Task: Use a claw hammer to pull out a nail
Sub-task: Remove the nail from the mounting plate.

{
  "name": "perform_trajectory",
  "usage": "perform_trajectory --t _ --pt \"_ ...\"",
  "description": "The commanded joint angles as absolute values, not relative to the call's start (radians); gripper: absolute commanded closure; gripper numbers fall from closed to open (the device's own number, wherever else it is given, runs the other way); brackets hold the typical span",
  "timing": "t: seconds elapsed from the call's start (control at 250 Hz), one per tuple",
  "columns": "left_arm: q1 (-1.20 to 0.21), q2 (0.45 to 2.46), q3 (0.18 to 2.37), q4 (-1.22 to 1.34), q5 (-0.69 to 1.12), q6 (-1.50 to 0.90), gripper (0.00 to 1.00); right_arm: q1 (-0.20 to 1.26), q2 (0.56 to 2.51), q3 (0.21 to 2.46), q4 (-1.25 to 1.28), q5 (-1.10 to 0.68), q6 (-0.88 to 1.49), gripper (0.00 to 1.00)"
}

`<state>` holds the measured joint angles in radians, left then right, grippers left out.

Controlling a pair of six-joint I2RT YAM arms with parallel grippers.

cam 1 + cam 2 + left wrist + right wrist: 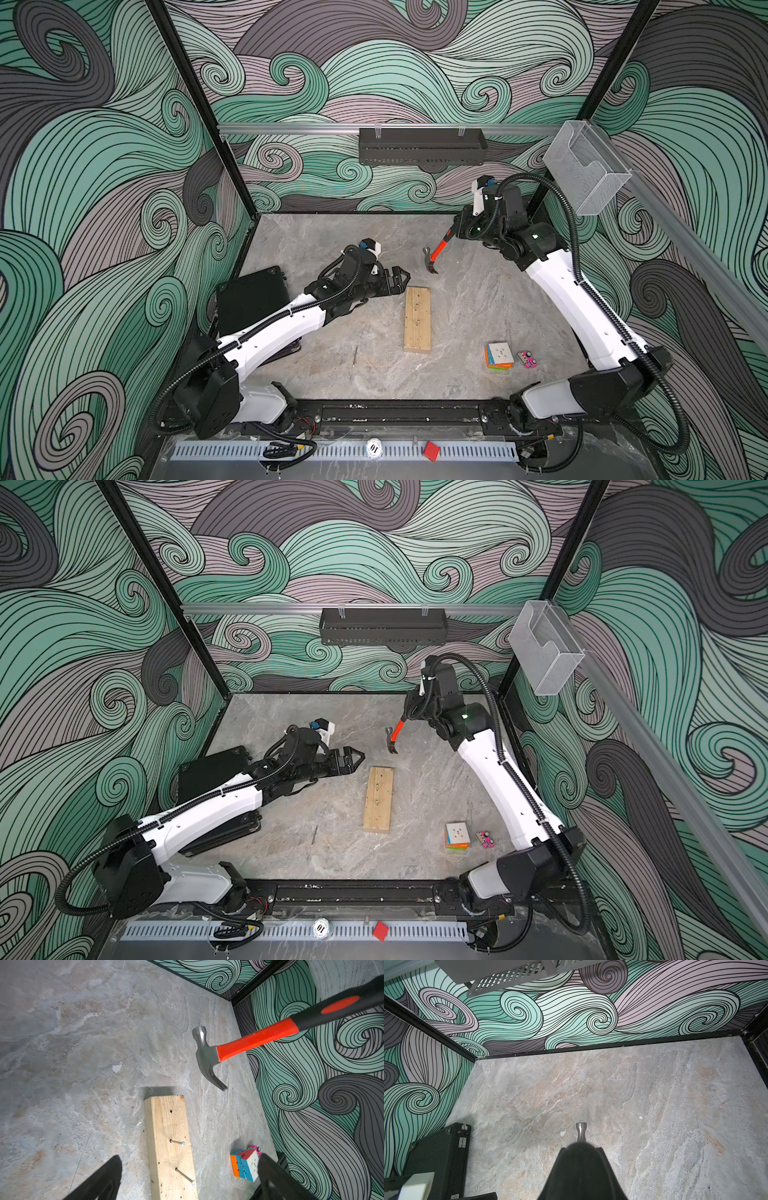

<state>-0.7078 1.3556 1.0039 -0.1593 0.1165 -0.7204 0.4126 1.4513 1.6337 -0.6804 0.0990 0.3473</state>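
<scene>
While left pincer gapes empty, right pincer seemingly clamps the claw hammer.

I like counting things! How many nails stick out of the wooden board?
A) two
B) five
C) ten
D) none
A: in the left wrist view one nail and a second nail stand out of the board, and the other marks on it are only small empty holes.
</scene>
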Motion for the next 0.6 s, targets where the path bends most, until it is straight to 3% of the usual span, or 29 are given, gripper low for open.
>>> perform_trajectory --t 0.0,0.595 --pt "-0.702 1.373 1.054 -0.154 0.167 -0.686 0.01 0.407 1.395 1.643 -0.62 0.123 0.345 0.92" --pt "-0.696 1.505 1.11 -0.233 0.3 -0.591 0.01 0.402 1.364 1.626 -0.638 0.149 0.344 0.92"
